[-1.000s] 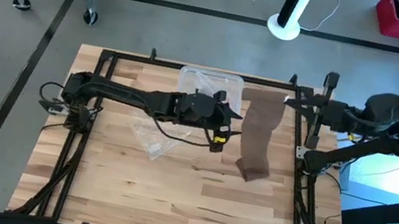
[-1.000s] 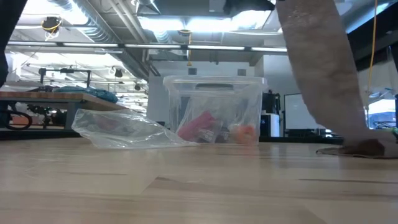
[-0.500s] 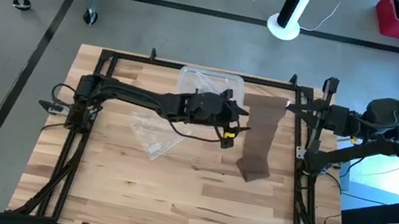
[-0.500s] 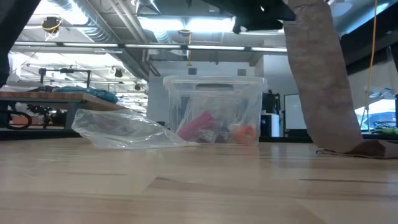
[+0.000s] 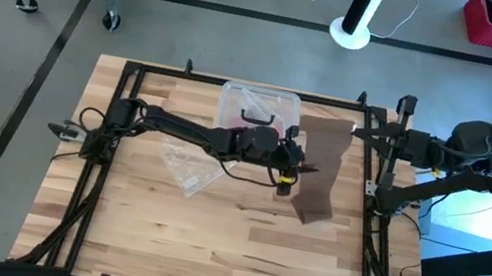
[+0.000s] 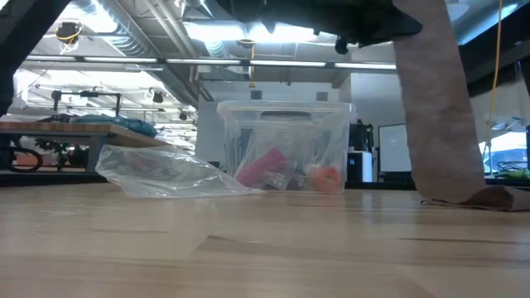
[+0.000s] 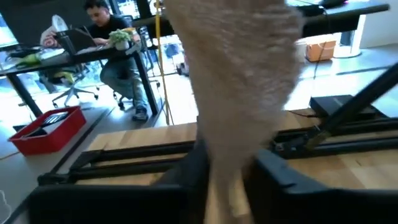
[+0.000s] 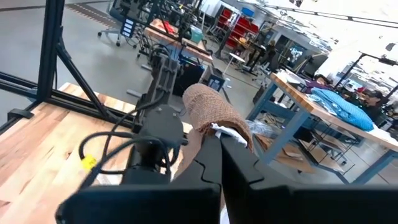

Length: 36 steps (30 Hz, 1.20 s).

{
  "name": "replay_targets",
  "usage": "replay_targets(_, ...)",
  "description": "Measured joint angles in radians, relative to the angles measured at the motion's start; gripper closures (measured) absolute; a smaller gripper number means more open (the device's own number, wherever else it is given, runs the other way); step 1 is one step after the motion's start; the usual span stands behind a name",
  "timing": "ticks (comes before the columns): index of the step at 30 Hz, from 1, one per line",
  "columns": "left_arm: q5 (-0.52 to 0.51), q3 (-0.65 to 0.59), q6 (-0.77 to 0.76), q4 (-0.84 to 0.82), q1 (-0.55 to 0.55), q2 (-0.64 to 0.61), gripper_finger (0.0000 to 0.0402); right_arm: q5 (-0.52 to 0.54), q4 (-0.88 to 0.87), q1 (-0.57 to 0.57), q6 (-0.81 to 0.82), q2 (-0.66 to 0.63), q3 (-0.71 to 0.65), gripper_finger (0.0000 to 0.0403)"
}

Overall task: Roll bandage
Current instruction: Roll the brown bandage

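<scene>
The bandage (image 5: 322,167), a dull brown strip, slopes down from its raised far end to its lower end (image 6: 489,199), which lies on the table. My right gripper (image 5: 357,130) is at the table's right edge, shut on the raised end. My left gripper (image 5: 295,171) has reached across from the left and is shut on the strip about halfway down. In the left wrist view the strip (image 7: 236,68) runs down between my left gripper's (image 7: 227,180) two fingers. My left gripper pinches the strip's middle stretch (image 7: 227,155) between its two fingers, and the cloth narrows and bunches there. The fingers come level from the table's left and lie across the strip. The strip hangs on below them to the table. My right gripper pinches the bandage's upper end (image 8: 211,109), which folds over its shut fingertips (image 8: 219,144). The fingers come roughly level from the table's right side. The end is lifted clear and the strip hangs away below it.
A clear plastic box (image 5: 256,109) with a black handle and coloured items inside stands at the far middle of the table, just left of the bandage. A clear plastic bag (image 5: 186,163) lies crumpled on the wood to its left. A dark frame (image 5: 373,196) borders the table.
My left gripper has moved toward the table's right edge, up to the hanging bandage, and has shut on its middle stretch. The bandage's lower end has stayed on the table and its upper end has stayed in my right gripper.
</scene>
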Motion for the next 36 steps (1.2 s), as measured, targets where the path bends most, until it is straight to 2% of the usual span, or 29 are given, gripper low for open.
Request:
replay_targets(2, 0.032, 0.001, 0.005, -0.018, -0.017, -0.001, 0.0388, 0.017, -0.009, 0.0, -0.004, 0.0, 0.0, 0.0403)
replay_targets(8, 0.176, 0.0, -0.041, -0.083, -0.125, -0.025, 0.0391, 0.079, -0.059, 0.0, -0.016, 0.0, -0.013, 0.0403)
replay_targets(12, 0.184, 0.0, -0.016, -0.15, -0.208, -0.077, 0.0397, 0.118, -0.063, 0.0, -0.035, -0.012, -0.079, 0.0403)
replay_targets(19, 0.08, 0.001, 0.021, -0.238, -0.321, -0.251, 0.04, 0.119, -0.082, 0.0, 0.001, -0.042, -0.194, 0.0403)
replay_targets(25, -0.005, 0.0, 0.093, -0.242, -0.367, -0.387, 0.0394, 0.121, -0.097, 0.0, 0.035, -0.054, -0.297, 0.0403)
replay_targets(31, -0.117, 0.002, 0.116, -0.223, -0.341, -0.494, 0.0399, 0.001, -0.088, 0.001, 0.12, -0.041, -0.383, 0.0403)
replay_targets(36, -0.143, 0.001, 0.092, -0.193, -0.266, -0.526, 0.0395, -0.111, -0.063, 0.001, 0.189, -0.021, -0.447, 0.0403)
